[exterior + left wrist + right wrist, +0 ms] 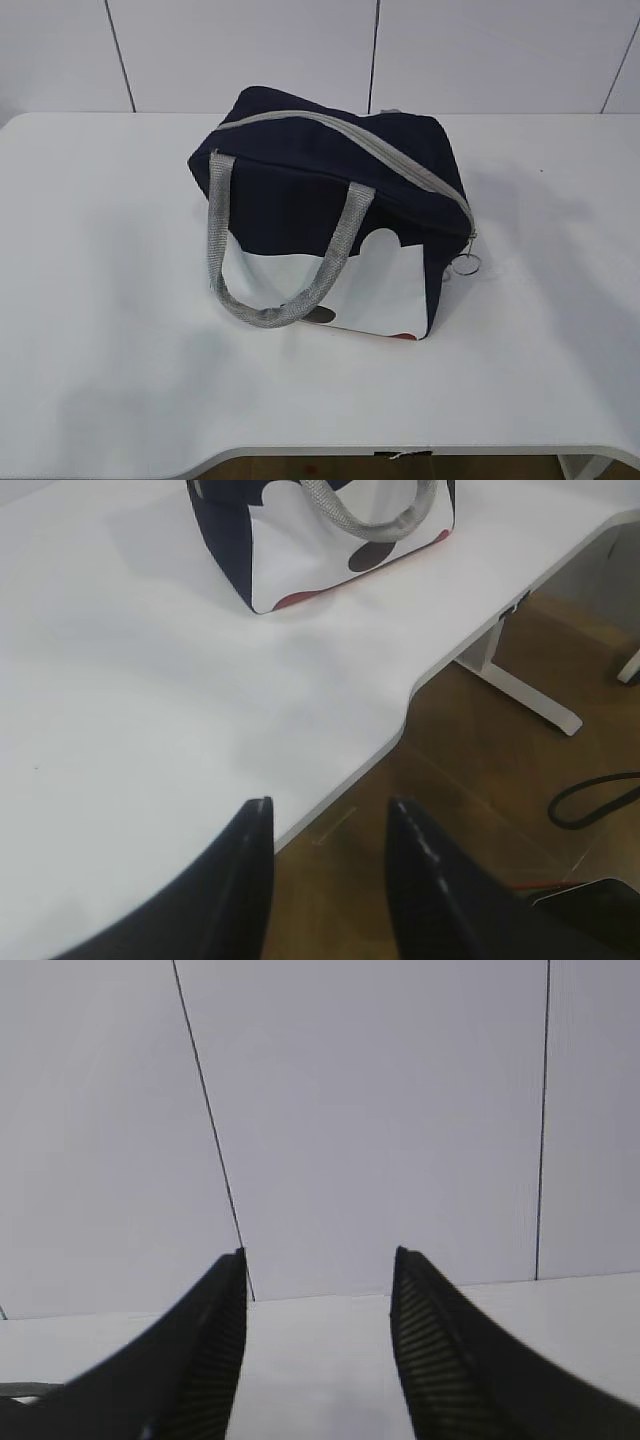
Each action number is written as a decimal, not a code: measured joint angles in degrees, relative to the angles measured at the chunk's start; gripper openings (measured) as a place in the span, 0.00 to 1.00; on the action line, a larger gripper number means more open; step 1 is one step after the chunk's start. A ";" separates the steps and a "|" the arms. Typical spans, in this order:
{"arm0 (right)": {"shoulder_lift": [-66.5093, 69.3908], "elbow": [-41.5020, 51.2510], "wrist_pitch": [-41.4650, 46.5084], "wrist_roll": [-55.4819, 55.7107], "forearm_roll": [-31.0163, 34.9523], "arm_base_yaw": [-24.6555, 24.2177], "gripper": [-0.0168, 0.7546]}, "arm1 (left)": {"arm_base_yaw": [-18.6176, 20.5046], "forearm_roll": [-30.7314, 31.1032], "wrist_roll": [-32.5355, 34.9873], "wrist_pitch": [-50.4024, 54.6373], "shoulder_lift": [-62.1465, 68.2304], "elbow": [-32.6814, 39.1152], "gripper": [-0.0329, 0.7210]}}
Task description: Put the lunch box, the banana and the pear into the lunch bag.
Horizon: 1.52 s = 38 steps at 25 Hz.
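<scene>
The navy-blue lunch bag (pixel 330 200) with white lower panels stands in the middle of the white table (pixel 100 300). Its grey zipper (pixel 350 135) runs shut along the top, with the ring pull (pixel 469 264) hanging at the right end. A grey handle (pixel 270 290) droops over the front panel. The left wrist view shows the bag's lower part (pixel 320 550) far ahead. My left gripper (pixel 330 815) is open and empty over the table's front edge. My right gripper (pixel 318 1260) is open and empty, facing the back wall. The lunch box, banana and pear are out of view.
The table's front edge (pixel 400 720) curves inward, with brown floor, a white table foot (pixel 530 695) and a black cable (pixel 600 795) below. A panelled white wall (pixel 380 1110) stands behind the table.
</scene>
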 joint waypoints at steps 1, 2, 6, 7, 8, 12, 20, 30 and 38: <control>0.00 0.13 -0.14 -0.10 -0.42 0.00 0.52 | 0.00 0.00 0.00 0.00 0.00 0.00 0.43; 0.00 0.39 -0.23 -0.10 -0.91 0.00 0.52 | 0.00 0.00 0.00 0.00 0.00 0.00 0.43; 0.00 0.86 -0.39 1.77 -3.71 0.00 0.52 | 0.00 0.00 0.00 0.00 0.00 0.00 0.43; 0.00 0.85 -0.39 2.70 -4.51 0.00 0.52 | 0.00 0.00 0.00 0.00 0.00 0.00 0.43; 0.00 0.85 -0.39 3.56 -5.29 0.00 0.52 | 0.00 0.00 0.00 0.00 0.00 0.00 0.43; 0.00 0.85 -0.39 7.78 -9.00 0.00 0.52 | 0.00 0.00 0.00 0.00 0.00 0.00 0.43; 0.00 0.85 0.53 17.93 -17.34 0.00 0.52 | 0.00 0.00 0.00 0.00 0.00 0.00 0.43; 0.00 0.85 6.20 37.28 -32.61 0.00 0.52 | 0.00 0.00 0.00 0.00 0.00 0.00 0.43; -1.46 0.85 9.78 50.93 -48.00 0.00 0.52 | 0.00 0.00 0.00 -0.12 0.00 0.00 0.43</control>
